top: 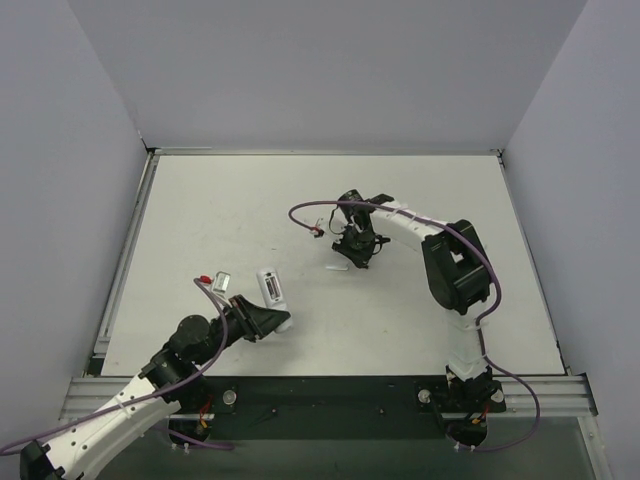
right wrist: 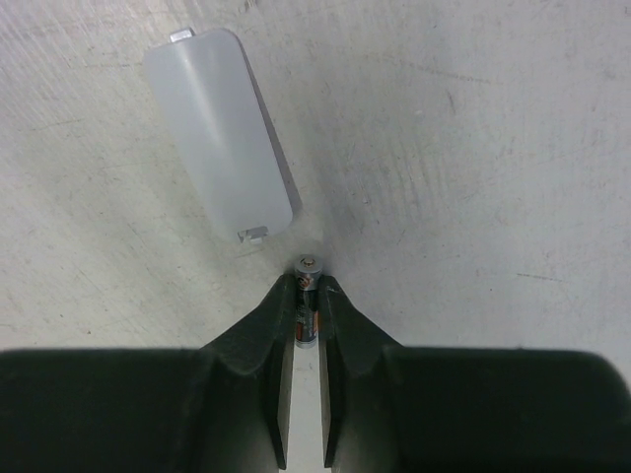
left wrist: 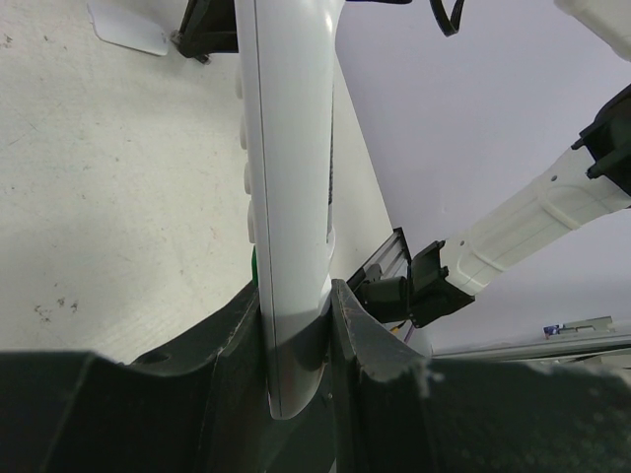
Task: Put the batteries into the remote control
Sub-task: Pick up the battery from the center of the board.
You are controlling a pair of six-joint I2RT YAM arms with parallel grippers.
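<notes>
Top view: the white cover [top: 338, 268] lies flat on the table [top: 430, 320], just beside the right gripper [top: 356, 252]. The left gripper [top: 263, 320] holds the remote control [top: 272, 287] front-left, well apart from the cover.

Left wrist: jaws clamped on the remote, which is edge-on, slim and white, with button bumps along one side. Cover at top-left.

Right wrist: jaws clenched on one battery [right wrist: 308, 313]. It is dark, with its metal end toward the table, near the cover's clip end.

Two arms are standing at the table's [top: 420, 190] near edge, the left arm [top: 120, 405] and the right arm [top: 455, 270]. One remote control [top: 272, 287], one battery [right wrist: 308, 305] and one flat white cover [right wrist: 219, 133] are showing toward the middle.
</notes>
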